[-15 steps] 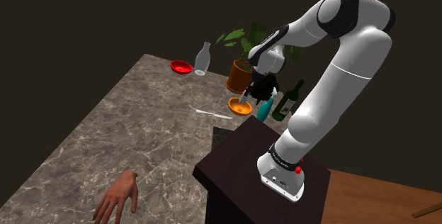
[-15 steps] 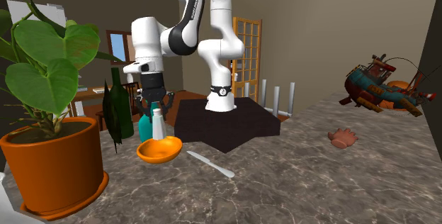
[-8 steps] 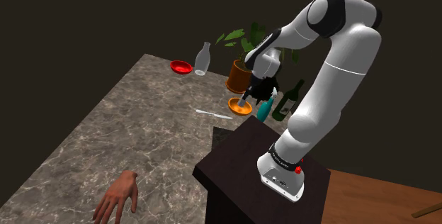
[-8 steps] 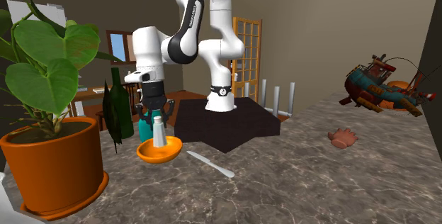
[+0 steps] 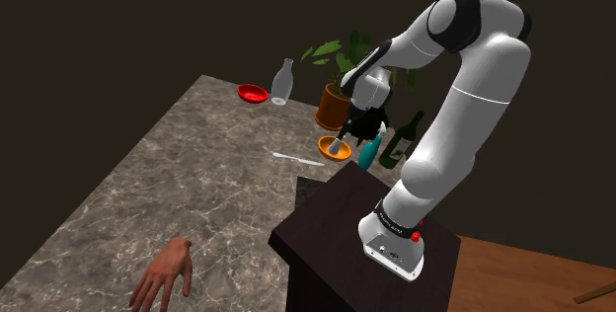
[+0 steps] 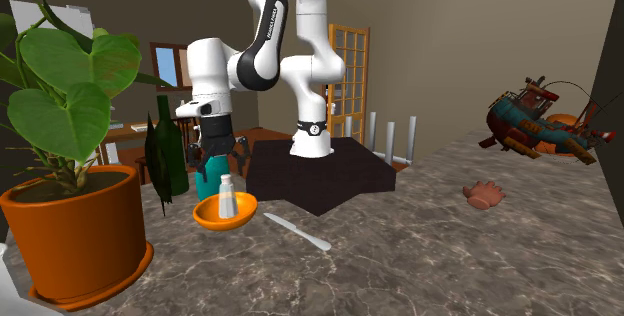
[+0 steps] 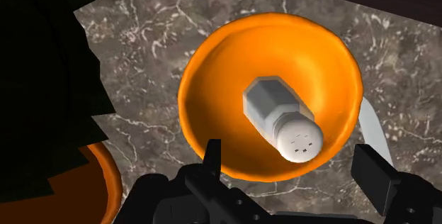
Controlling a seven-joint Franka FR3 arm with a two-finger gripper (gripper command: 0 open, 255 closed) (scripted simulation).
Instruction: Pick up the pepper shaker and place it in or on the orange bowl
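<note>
Orange bowl (image 7: 212,102) on the table (image 7: 142,24) holds the pepper shaker (image 7: 280,120), which stands inside it. Your claw (image 7: 292,157) hangs wide above, touching nothing, so the shaker rests by itself; placing looks done.

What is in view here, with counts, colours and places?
round orange bowl: one, orange, on counter below gripper
white pepper shaker: one, white, standing in bowl
teal bottle: one, teal, beside orange bowl
dark green glass bottle: one, dark green, beside teal bottle
leafy potted plant: one, green, orange pot, near bowl
clear glass bottle: one, clear, counter's far end
small red bowl: one, red, beside clear bottle
flat white utensil: one, white, on counter
model hand: one, pinkish, on counter
model ship: one, rusty, beyond hand
marbled counter: one, grey, beneath bowls
black box stand: one, black, against counter
gripper: one, black, open, above shaker
</note>
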